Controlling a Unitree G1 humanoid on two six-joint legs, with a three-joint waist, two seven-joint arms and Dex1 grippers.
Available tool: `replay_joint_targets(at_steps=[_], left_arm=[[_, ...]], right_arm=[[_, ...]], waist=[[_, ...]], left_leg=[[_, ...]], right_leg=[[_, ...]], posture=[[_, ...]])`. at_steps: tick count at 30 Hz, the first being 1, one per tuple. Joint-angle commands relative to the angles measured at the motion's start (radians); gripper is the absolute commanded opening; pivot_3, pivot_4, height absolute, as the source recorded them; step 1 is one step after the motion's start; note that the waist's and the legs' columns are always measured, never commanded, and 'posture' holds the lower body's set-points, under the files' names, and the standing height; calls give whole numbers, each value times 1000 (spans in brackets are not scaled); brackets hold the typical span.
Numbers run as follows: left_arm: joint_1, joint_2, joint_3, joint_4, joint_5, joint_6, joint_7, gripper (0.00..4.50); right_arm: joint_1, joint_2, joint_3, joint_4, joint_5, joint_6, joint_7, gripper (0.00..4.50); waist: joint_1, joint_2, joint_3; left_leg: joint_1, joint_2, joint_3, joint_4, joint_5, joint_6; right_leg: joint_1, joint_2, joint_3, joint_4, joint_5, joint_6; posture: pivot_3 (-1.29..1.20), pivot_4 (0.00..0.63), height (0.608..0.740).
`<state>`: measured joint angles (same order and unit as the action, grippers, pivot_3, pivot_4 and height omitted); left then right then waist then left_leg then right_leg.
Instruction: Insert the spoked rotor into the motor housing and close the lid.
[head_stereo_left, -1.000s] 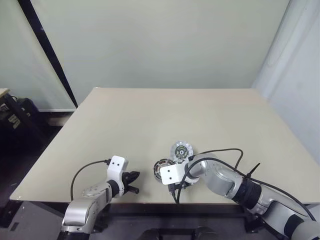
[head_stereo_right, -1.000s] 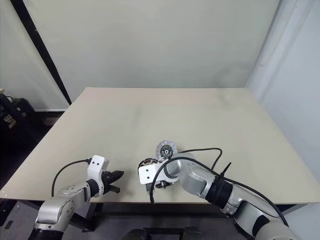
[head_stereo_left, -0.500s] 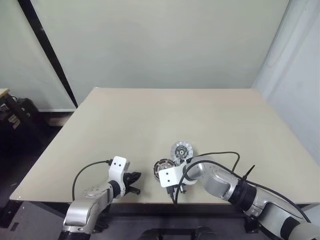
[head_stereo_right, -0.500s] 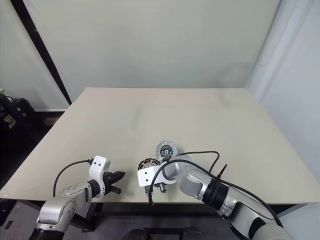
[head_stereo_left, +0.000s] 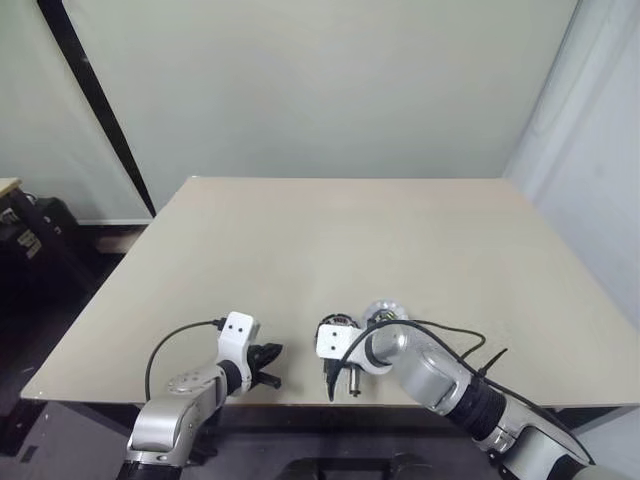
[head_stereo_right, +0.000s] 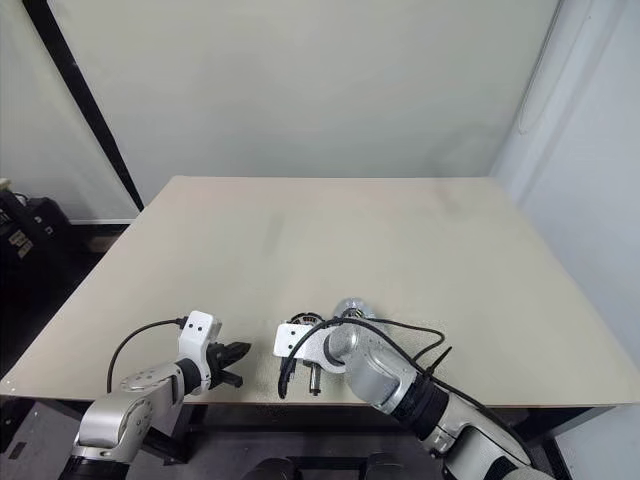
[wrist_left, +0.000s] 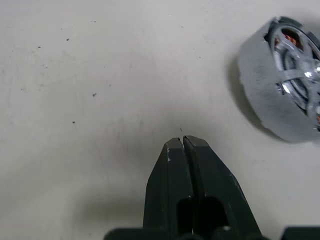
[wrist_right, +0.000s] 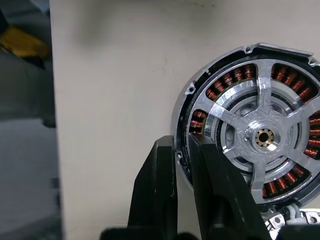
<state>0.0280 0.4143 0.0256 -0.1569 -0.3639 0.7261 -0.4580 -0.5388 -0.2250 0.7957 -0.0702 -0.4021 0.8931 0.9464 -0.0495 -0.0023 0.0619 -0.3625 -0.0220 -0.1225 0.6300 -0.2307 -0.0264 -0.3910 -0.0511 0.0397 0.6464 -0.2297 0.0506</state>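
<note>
Near the front edge of the beige table (head_stereo_left: 330, 240): one motor housing (wrist_right: 250, 135), copper windings ringed around a silver centre, one spoked rotor (wrist_right: 263, 136) seated in its open face, hub to the middle. Right gripper (wrist_right: 182, 150) pinched narrow on the housing's rim, one finger either side of the wall. One round grey lid (head_stereo_left: 385, 312) half hidden behind the right arm. Left gripper (wrist_left: 182, 142) pressed together, empty, beside the housing.

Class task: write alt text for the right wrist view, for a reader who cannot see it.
The right gripper pinches the rim of the motor housing, one finger outside, the other inside. The spoked rotor sits in the housing over copper windings. The housing is on a beige table, near its edge.
</note>
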Motion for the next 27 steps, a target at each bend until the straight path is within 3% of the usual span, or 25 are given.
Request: replay_joint_targets(at_steps=[1,18,27], left_arm=[[-18,-5,10,-9,6,-24,1,0],[-11,-10,9,-8,11,-36,3,0],[-6,-10,5,-9,15,-36,1,0]], right_arm=[[-19,19,-11,-69,58,107,37,90],[-87,60,-1,-77,202,181,-34,89],[-115,21,25,-147,253,156,-34,3267]], waist=[[0,0,0],[0,0,0],[0,0,0]], left_leg=[[0,0,0,-1,0,0],[-1,0,0,-2,-1,-1],[-1,0,-1,-2,-1,-1]], right_leg=[[0,0,0,0,0,0],[-1,0,0,-1,0,0],[-1,0,-1,-1,0,0]], posture=[[0,0,740],[0,0,740],[0,0,740]])
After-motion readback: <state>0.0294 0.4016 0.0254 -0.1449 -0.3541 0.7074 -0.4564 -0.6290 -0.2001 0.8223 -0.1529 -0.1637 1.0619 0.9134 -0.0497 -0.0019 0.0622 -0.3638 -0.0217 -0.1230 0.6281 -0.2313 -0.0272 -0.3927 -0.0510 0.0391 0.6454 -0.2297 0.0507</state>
